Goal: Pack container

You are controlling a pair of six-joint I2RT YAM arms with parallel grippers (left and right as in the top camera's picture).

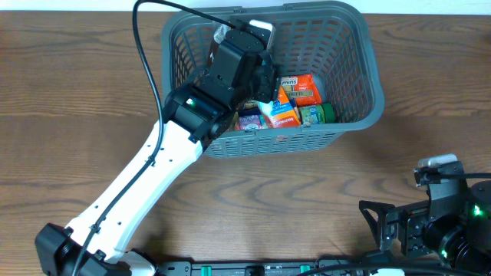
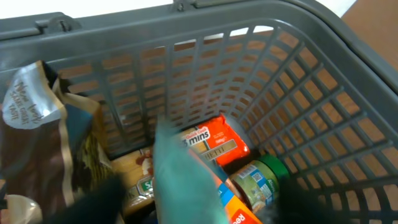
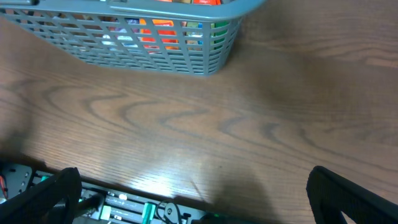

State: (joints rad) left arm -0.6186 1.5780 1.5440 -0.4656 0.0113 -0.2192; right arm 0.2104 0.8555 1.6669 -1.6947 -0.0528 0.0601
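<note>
— So, which step?
— Dropping off, by the look. Left gripper (image 1: 265, 77) down inside the container (image 1: 370, 69), jaws spread, gripping nothing. Teal packet (image 2: 183, 180) loose between the blurred fingers (image 2: 93, 202), above an orange pack (image 2: 214, 140) and a green jar (image 2: 264, 177).
— And next?
— Probably lifting straight up, clear of the rim, minding the brown bag (image 2: 37, 124) at the left. Then fetching whatever remains to pack.
— Pose?
— Stretched diagonally from the near left corner of the table (image 1: 69, 84), wrist bent over the container. Container itself at the far middle, part filled along its near side. Right gripper (image 1: 383, 222) parked at the near right edge, well apart from it, wide open and empty.
</note>
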